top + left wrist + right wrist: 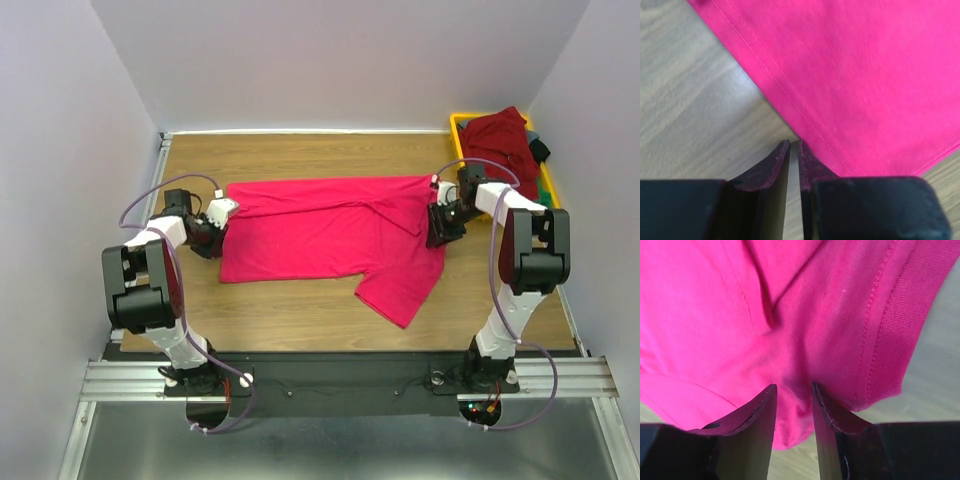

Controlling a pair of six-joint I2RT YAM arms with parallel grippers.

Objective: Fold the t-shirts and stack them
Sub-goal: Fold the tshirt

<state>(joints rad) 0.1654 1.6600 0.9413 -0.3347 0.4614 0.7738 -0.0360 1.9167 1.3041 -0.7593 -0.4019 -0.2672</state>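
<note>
— Lying flat in the middle of the table (300, 315) is the pink shirt (320, 240). Its 12 o'clock edge looks folded over, and one sleeve (400, 290) pokes out toward 5 o'clock.
— Why is a claw at each end?
— I think so they can lift both ends together and fold it straight. The right claw (794, 386), at 3 o'clock, is part open over a soft bunch of cloth near a ribbed edge.
— And the left claw (794, 145)?
— At 9 o'clock, by the stitched hem (807, 125). Its fingers (767, 170) are almost together, but I can't tell if cloth is caught.
— What's the cloth like?
— Thin, smooth, floppy. The wood is hard. At 1 o'clock a yellow bin (458, 122) holds a dark red shirt (498, 140).
</note>
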